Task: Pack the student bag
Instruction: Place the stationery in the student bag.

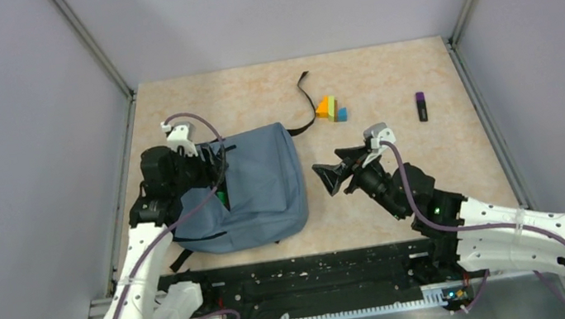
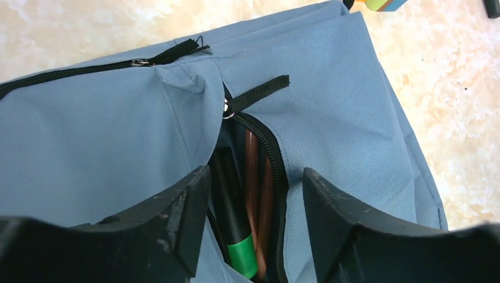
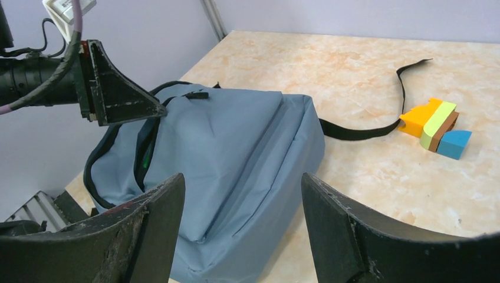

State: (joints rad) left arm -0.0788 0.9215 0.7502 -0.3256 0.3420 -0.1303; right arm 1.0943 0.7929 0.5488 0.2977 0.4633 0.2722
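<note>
The left gripper [image 2: 255, 180] hangs with jaws apart over the open pocket of the bag [image 1: 266, 187], which lies flat on the table [image 1: 401, 193]; a green-capped marker [image 2: 239, 236] is in the pocket. Just right of the bag, the right gripper [image 1: 327, 178] stands wide and empty.

bag [image 1: 262, 187]: table [image 1: 383, 70] left | blocks [image 1: 331, 109]: behind-right | marker [image 1: 422, 106]: right of blocks

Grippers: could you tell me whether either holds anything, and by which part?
Nothing is held: the left gripper stands open over the bag; the right gripper is open too.
</note>
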